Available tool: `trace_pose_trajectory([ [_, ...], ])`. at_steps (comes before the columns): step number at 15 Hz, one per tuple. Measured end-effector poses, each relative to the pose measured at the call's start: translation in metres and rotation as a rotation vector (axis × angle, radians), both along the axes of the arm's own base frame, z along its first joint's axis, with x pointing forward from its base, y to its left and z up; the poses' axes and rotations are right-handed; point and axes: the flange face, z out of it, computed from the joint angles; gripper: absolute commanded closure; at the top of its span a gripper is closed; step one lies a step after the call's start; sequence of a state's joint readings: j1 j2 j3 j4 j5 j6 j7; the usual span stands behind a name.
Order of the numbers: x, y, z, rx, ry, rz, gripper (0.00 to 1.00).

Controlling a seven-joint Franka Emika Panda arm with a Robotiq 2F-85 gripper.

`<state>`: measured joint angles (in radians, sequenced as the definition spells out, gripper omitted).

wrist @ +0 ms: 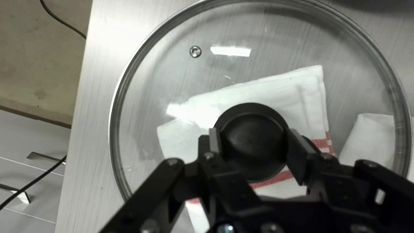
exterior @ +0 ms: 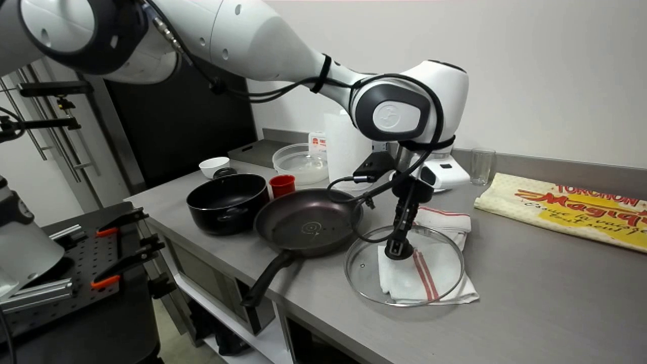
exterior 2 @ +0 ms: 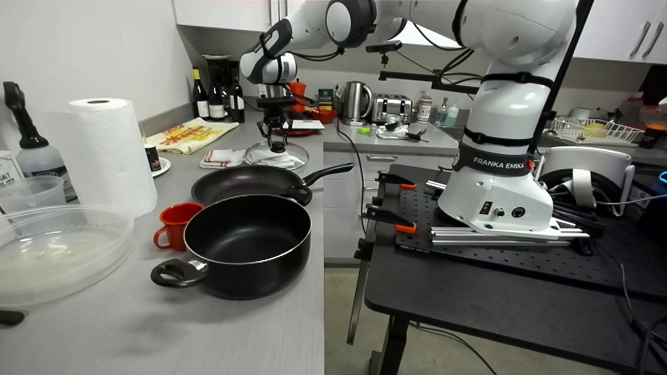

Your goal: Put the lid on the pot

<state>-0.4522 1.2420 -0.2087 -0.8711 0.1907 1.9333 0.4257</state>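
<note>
The round clear glass lid (exterior: 365, 275) lies level over a folded red-striped towel, beyond the frying pan from the pot. It also shows in an exterior view (exterior 2: 298, 158) and fills much of the wrist view (wrist: 161, 81). My gripper (wrist: 252, 145) points down with its two pads against opposite sides of the lid's black knob (wrist: 250, 129). The gripper also shows in both exterior views (exterior: 403, 236) (exterior 2: 278, 138). I cannot tell whether the lid's rim is off the counter. The black pot (exterior: 222, 215) stands uncovered with nothing inside, also in an exterior view (exterior 2: 250, 276).
The black frying pan (exterior: 313, 227) sits between pot and lid, its handle over the counter edge. A red mug (exterior 2: 174, 224), plastic container (exterior 2: 62, 250) and paper roll (exterior 2: 109, 156) stand beside the pot and pan. A yellow cloth (exterior: 566, 210) lies beyond the lid near the wall.
</note>
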Motion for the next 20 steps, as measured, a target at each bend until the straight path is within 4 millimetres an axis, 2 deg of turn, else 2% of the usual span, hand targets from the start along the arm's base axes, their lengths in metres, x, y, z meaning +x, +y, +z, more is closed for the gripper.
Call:
trace_pose_trajectory([
  [4,0.009,0.014,0.027,-0.017,-0.040,0.068,0.75],
  [11,0.021,0.072,0.059,-0.024,-0.061,0.250,0.75],
  [20,0.010,0.133,0.113,-0.037,-0.033,0.472,0.75],
])
